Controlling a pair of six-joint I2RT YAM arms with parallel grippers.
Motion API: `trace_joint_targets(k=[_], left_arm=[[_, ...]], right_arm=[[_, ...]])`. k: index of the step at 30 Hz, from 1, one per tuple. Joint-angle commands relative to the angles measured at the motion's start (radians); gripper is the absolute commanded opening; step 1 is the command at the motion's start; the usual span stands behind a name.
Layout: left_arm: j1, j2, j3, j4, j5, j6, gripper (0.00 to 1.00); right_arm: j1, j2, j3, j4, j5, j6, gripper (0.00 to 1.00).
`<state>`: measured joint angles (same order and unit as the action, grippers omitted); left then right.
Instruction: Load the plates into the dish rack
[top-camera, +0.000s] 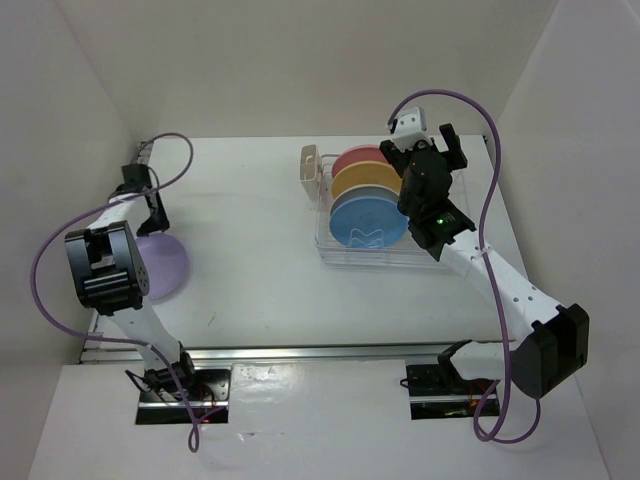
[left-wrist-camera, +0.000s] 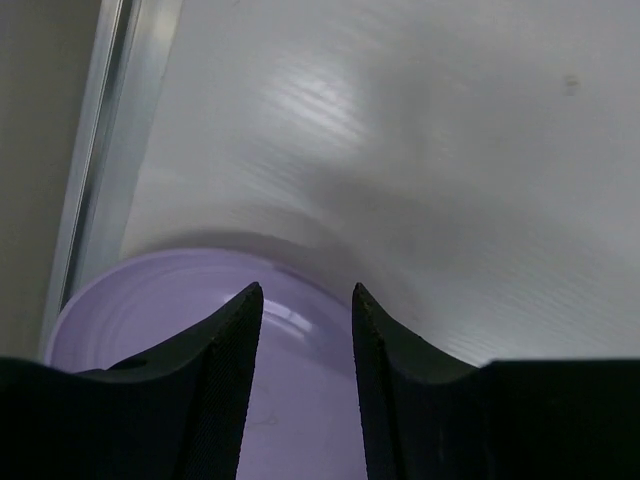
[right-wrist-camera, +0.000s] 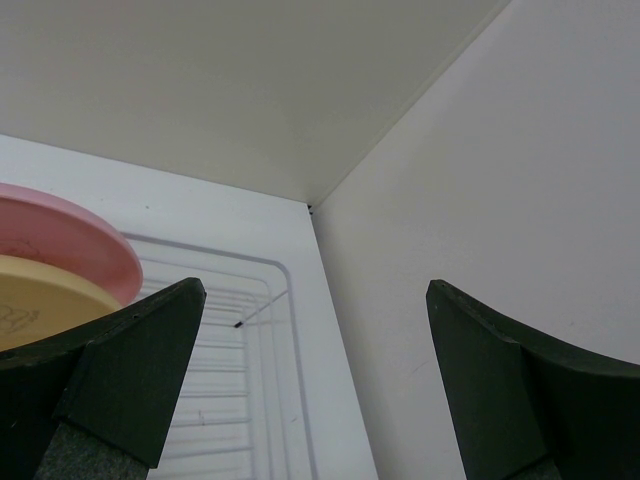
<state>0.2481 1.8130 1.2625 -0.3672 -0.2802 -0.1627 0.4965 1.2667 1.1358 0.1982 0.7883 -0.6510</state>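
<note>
The dish rack (top-camera: 342, 256) of thin wire stands right of centre, with a pink plate (top-camera: 356, 159), an orange-yellow plate (top-camera: 364, 181) and a blue plate (top-camera: 367, 224) upright in it. A cream plate does not show for sure. The lavender plate (top-camera: 168, 266) lies flat at the left, partly under the left arm. My left gripper (top-camera: 157, 218) is open, its fingers just above the lavender plate's far rim (left-wrist-camera: 180, 290), nothing between them (left-wrist-camera: 305, 295). My right gripper (top-camera: 422, 148) is wide open and empty (right-wrist-camera: 315, 290) above the rack's far right corner (right-wrist-camera: 250, 330), beside the pink plate (right-wrist-camera: 60, 240).
A beige cutlery holder (top-camera: 309, 166) sits at the rack's far left end. A metal rail (left-wrist-camera: 100, 180) runs along the table's left edge, close to the lavender plate. The right wall (right-wrist-camera: 500, 200) stands close to the rack. White walls enclose the table.
</note>
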Motion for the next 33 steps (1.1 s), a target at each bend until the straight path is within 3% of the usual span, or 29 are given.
trace_joint_targets(k=[1,3,7,20,25,28,30,33], left_arm=[[0.118,-0.017,0.022,-0.061,0.163,-0.054,0.48],[0.195,-0.026,0.008,-0.038,0.267,-0.054,0.48],[0.276,0.002,0.018,-0.052,0.332,-0.083,0.46],[0.402,0.041,-0.023,-0.016,0.259,-0.101,0.46],[0.402,0.112,0.024,-0.044,0.204,-0.11,0.46],[0.402,0.153,0.052,-0.053,0.262,-0.121,0.42],[0.379,0.174,0.052,-0.053,0.343,-0.107,0.36],[0.289,0.174,0.052,-0.041,0.309,-0.092,0.36]], right_arm=[[-0.006,0.002,0.019,0.04,-0.004,0.013,1.0],[-0.006,0.011,0.019,0.04,-0.004,0.013,1.0],[-0.006,0.011,0.019,0.04,-0.004,0.013,1.0],[-0.006,0.011,-0.001,0.049,0.005,0.004,1.0],[-0.006,0.011,-0.001,0.049,0.005,0.004,1.0],[-0.006,0.002,-0.01,0.049,0.005,0.004,1.0],[-0.006,0.002,-0.01,0.049,0.005,0.004,1.0],[-0.006,0.011,0.008,0.049,-0.004,0.004,1.0]])
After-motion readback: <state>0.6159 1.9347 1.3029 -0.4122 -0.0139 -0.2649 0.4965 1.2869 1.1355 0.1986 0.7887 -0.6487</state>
